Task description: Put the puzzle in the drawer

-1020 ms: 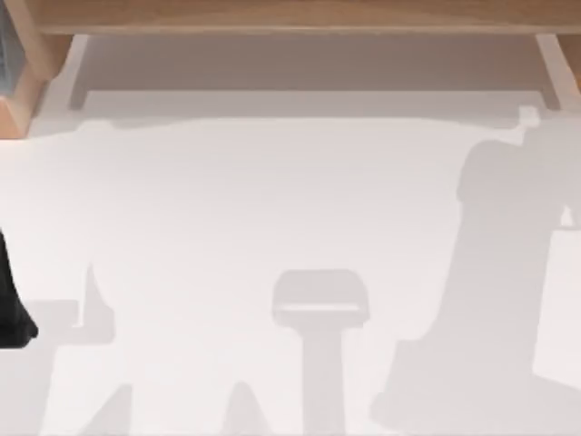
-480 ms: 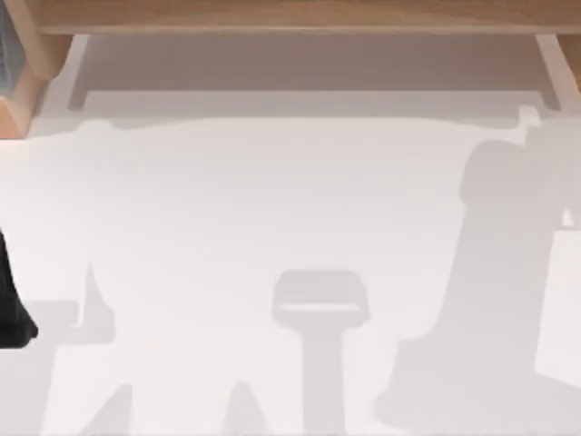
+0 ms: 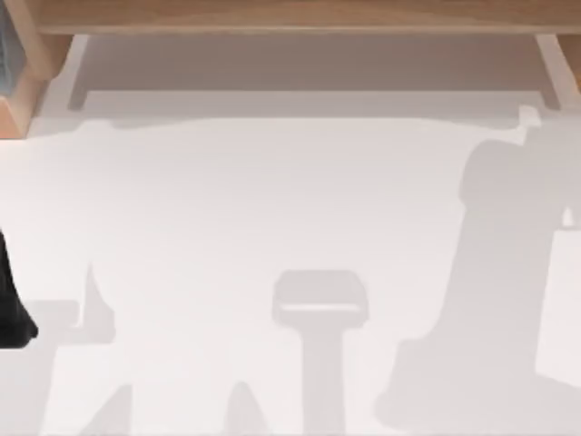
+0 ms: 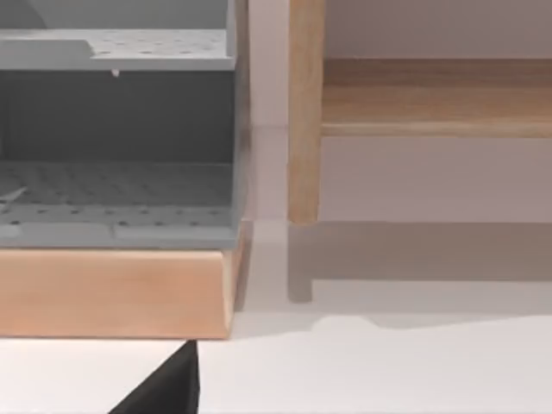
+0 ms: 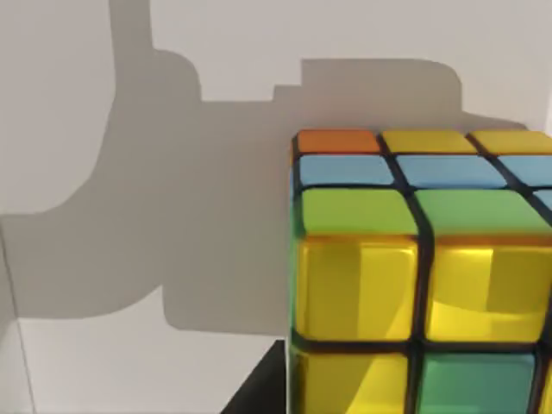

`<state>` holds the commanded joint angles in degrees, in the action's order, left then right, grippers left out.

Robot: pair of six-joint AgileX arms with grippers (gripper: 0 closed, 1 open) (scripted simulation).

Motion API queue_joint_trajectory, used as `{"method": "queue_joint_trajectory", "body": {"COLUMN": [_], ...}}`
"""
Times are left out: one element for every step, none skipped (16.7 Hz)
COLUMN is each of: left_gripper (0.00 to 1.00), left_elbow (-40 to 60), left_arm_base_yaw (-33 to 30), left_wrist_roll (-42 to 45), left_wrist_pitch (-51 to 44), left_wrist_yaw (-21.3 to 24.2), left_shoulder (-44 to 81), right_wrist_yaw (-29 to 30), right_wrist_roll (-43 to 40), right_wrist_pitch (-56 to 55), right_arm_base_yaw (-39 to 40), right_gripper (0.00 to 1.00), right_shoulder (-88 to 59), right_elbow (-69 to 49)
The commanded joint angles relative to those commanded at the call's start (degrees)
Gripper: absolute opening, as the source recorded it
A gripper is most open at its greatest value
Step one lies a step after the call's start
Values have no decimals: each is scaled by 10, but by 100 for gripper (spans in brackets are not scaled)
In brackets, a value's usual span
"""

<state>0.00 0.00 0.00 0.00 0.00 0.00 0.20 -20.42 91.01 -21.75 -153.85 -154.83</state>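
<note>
**Puzzle close before the right wrist camera, no writing to read**

The puzzle (image 5: 414, 276) sits large in the right wrist view — a twisty cube with black grid lines, its upper face showing orange, yellow, blue and green squares, its near face glossy yellow with a green square low down. No brand, label or lettering is legible on it. A dark edge (image 5: 259, 388) shows just below the cube's near corner; whether it is part of the right end effector, and whether those fingers are spread or pinching the cube, I cannot tell. Behind the cube lies pale surface crossed by grey shadows.

In the top view the white counter (image 3: 272, 200) carries broad arm shadows, and a wooden frame (image 3: 290, 16) runs across 12 o'clock. A black part of the left arm (image 3: 11, 309) stands at 9 o'clock — its fingers' state I cannot tell.

The left wrist view faces a grey perforated drawer unit (image 4: 116, 129) on a wooden base (image 4: 116, 293), beside a wooden post (image 4: 305, 112).
</note>
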Motion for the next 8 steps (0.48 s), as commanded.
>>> {"method": "queue_joint_trajectory", "body": {"left_gripper": [100, 100, 100, 100, 100, 100, 100, 100], "left_elbow": [0, 0, 0, 0, 0, 0, 0, 0], "left_arm_base_yaw": [0, 0, 0, 0, 0, 0, 0, 0], "left_wrist_roll": [0, 0, 0, 0, 0, 0, 0, 0], "left_wrist_pitch": [0, 0, 0, 0, 0, 0, 0, 0], "left_wrist_yaw": [0, 0, 0, 0, 0, 0, 0, 0], "left_shoulder": [0, 0, 0, 0, 0, 0, 0, 0], "right_wrist_yaw": [0, 0, 0, 0, 0, 0, 0, 0], "right_wrist_roll": [0, 0, 0, 0, 0, 0, 0, 0], "right_wrist_pitch": [0, 0, 0, 0, 0, 0, 0, 0], "right_arm_base_yaw": [0, 0, 0, 0, 0, 0, 0, 0], "right_gripper": [90, 98, 100, 100, 100, 100, 100, 100], "right_shoulder": [0, 0, 0, 0, 0, 0, 0, 0], "right_elbow": [0, 0, 0, 0, 0, 0, 0, 0]}}
